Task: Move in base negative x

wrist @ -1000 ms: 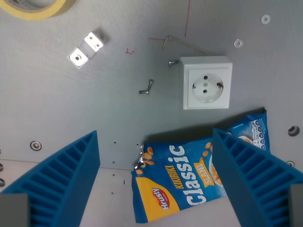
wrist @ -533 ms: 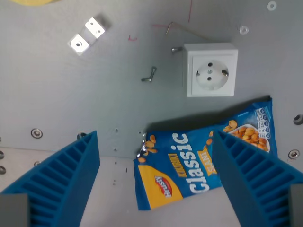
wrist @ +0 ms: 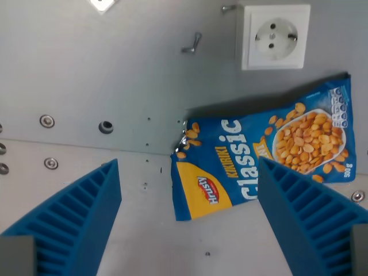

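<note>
My gripper (wrist: 190,221) is open and empty, its two blue ribbed fingers (wrist: 69,221) at the lower left and lower right of the wrist view. A blue and yellow peanut bag (wrist: 261,164) marked "Classic" lies flat on the grey surface, between the fingers and toward the wrist view's right. The right finger covers the bag's lower right part. The gripper hangs above the surface and touches nothing.
A white wall socket (wrist: 274,36) lies near the top right. A small metal screw piece (wrist: 192,44) lies left of it. A metal bracket (wrist: 102,4) shows at the top edge. Bolt heads (wrist: 47,121) and a hole (wrist: 106,126) dot the plate at the left.
The whole scene has shifted up and to the right in the wrist view, so the camera has moved. The tape roll and bent wire have left the picture. More of the bag shows.
</note>
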Tool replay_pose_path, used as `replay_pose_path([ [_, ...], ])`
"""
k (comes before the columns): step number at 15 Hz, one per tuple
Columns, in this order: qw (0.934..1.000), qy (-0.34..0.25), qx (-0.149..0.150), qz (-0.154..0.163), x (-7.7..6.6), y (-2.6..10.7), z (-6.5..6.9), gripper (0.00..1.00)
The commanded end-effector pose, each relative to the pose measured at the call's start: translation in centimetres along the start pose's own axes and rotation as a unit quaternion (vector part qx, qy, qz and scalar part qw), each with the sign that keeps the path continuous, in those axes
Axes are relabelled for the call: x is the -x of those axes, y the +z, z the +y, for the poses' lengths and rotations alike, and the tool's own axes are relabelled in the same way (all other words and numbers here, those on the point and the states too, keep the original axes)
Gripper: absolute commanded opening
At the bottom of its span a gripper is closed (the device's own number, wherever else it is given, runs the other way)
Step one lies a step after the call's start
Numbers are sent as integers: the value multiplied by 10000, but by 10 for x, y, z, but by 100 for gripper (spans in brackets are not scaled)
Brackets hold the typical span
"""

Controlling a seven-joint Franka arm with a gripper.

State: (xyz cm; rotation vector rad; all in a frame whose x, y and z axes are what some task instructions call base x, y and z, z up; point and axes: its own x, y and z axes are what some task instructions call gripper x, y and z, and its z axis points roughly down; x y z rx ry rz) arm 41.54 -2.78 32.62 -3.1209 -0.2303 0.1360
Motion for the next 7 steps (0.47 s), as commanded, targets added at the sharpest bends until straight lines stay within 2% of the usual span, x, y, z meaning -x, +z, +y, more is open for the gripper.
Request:
replay_pose_path([
  [1,9992,30,98,393,24,0,-8,100],
  [7,9992,30,98,393,54,8,-17,100],
])
